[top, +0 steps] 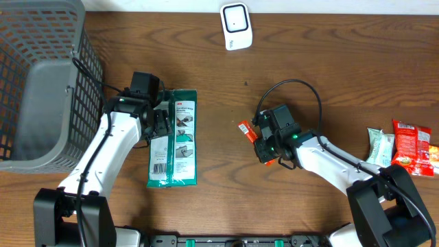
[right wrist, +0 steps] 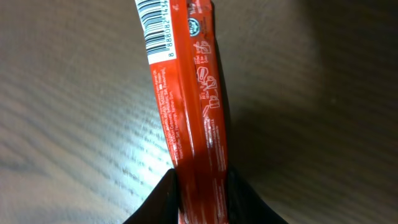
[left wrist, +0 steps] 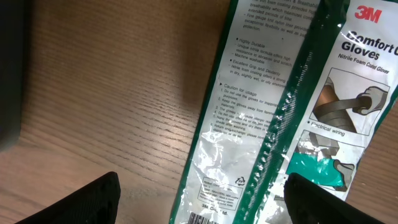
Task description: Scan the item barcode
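Packet (right wrist: 189, 106) pinched in right hand (right wrist: 202, 180), barcode (right wrist: 157, 30) showing

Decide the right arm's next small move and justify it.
Probably start carrying the packet toward the scanner. The right end effector grips the packet's middle, the barcode is exposed, and the scanner lies well away from it.

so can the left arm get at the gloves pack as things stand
probably yes: the left tool hangs open right above the gloves pack, which lies flat on the table with nothing on top
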Controlling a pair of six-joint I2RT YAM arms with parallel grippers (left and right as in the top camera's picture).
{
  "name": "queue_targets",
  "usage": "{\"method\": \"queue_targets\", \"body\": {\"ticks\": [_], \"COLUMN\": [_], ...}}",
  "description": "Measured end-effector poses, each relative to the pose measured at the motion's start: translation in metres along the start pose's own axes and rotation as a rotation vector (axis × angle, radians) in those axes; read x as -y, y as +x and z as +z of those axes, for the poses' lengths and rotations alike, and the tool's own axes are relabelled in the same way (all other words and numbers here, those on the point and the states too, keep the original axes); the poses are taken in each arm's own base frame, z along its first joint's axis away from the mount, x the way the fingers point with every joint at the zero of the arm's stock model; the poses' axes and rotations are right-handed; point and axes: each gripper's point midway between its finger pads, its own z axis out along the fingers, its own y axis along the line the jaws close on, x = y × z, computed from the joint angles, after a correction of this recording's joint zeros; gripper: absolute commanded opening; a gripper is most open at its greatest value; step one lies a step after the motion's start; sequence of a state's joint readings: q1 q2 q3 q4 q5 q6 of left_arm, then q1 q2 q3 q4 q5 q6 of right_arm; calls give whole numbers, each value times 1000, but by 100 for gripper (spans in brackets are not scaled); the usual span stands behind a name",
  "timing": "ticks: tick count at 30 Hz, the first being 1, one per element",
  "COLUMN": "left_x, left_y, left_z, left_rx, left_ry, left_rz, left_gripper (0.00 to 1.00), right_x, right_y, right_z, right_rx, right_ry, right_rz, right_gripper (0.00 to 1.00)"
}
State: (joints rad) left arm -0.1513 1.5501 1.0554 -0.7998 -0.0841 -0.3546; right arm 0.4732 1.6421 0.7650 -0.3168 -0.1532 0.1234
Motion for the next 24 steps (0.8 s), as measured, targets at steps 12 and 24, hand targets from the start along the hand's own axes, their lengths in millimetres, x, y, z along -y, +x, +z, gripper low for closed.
{"method": "queue_targets", "body": {"ticks": [12, 24], "left_x": [0, 0], "left_y": [0, 0], "left_z": [0, 0], "left_rx": [0, 0], "left_ry": [0, 0], "left_rz": [0, 0], "left_gripper": [85, 85], "right_x": [3, 3], "right_y": [-6, -6], "right_z": [1, 1], "right_rx": [24, 28], "right_ry": [17, 18], "right_rz": [144, 164], "right_gripper": [25, 25]}}
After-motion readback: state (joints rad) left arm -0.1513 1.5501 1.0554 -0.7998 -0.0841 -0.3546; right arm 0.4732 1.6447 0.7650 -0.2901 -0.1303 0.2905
